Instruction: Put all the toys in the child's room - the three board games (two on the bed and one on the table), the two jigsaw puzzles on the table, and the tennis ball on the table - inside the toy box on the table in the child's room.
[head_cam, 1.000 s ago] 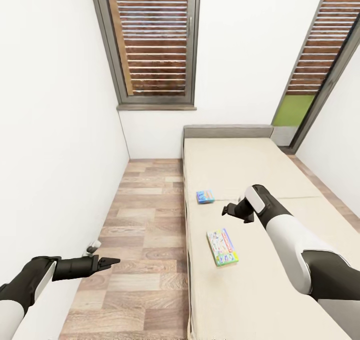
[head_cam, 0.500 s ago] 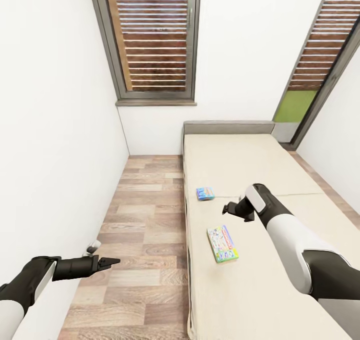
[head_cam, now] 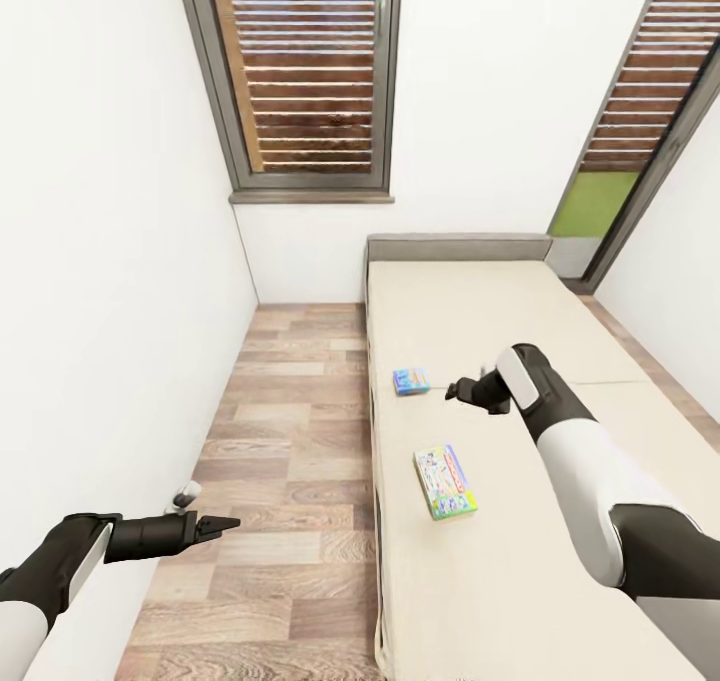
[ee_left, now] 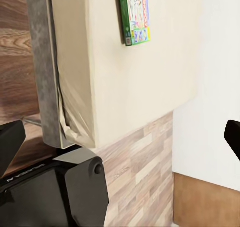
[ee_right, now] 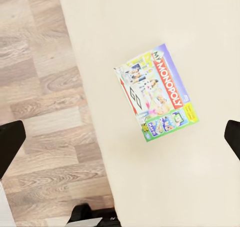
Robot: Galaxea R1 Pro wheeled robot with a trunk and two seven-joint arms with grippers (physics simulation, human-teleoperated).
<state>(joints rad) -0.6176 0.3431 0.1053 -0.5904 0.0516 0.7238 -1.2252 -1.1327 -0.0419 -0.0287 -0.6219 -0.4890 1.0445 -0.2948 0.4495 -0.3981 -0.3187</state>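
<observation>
Two board games lie flat on the bed [head_cam: 520, 561], a wide beige mattress with a grey headboard against the far white wall. The nearer game box [head_cam: 445, 481] is white with a green edge, a red band and bright cartoon panels; the right wrist view reads its lid as My Monopoly [ee_right: 156, 92]. It sits close to the bed's edge beside the wood floor [head_cam: 270, 481], its long axis running roughly along the length of the bed, turned slightly. The farther game [head_cam: 411, 380] is a smaller light blue box, also near that edge, lying more crosswise. The right arm reaches forward over the mattress, its gripper [head_cam: 462, 391] hovering high above the Monopoly box, holding nothing; its dark fingertips sit wide apart at the edges of the wrist view. The left gripper [head_cam: 225, 526] is stretched out above the level of the mattress, jaws spread and empty.
</observation>
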